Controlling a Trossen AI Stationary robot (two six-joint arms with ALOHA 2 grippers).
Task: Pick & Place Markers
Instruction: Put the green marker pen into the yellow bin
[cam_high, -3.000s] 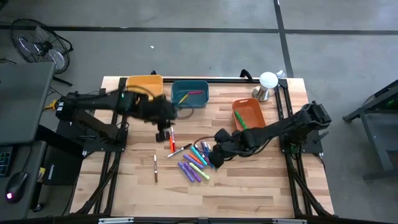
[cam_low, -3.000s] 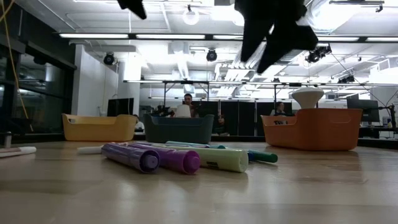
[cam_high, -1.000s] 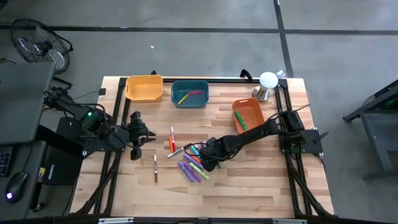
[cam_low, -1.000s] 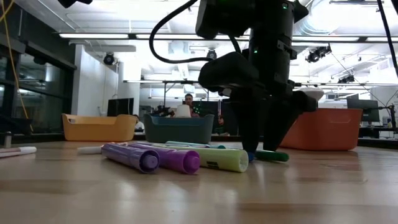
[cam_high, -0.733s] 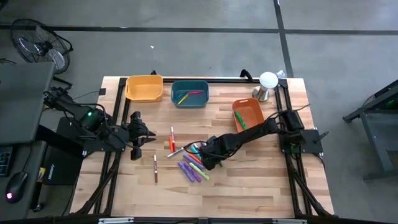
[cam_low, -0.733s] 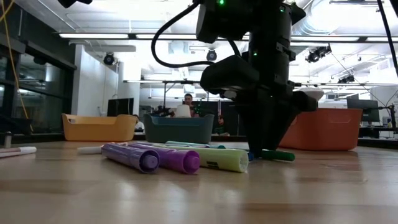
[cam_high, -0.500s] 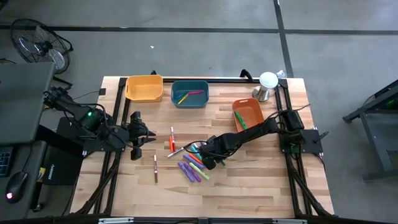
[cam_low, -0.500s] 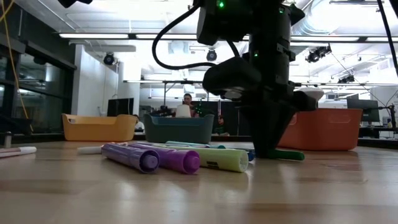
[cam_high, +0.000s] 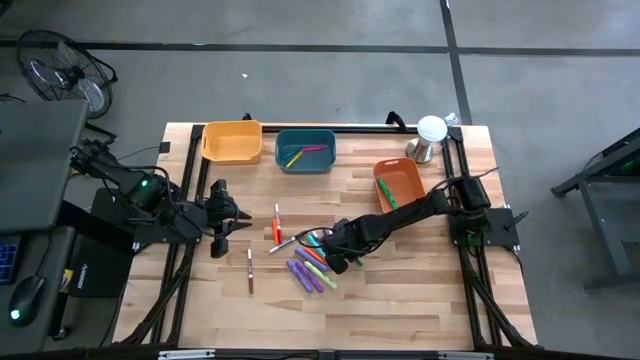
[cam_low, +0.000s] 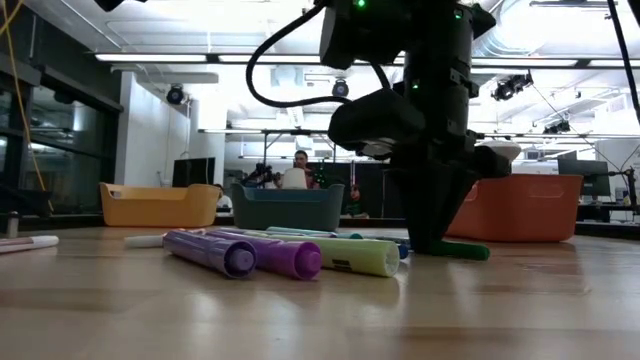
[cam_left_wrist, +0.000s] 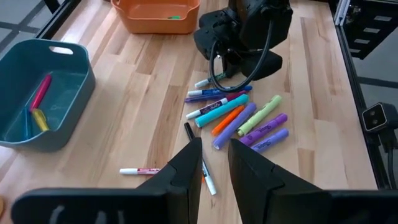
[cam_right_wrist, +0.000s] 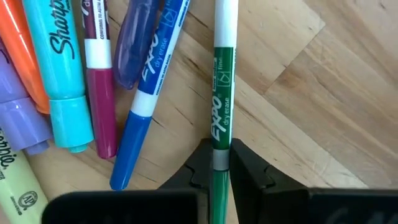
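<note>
Right wrist view shows the right gripper clamped on a green Expo marker lying on the pale wooden table, beside other markers. Left gripper, fingers slightly apart, waits empty near the table's left edge.

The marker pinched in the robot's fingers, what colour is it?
Green marker with a white end; the right wrist view shows it best.
</note>
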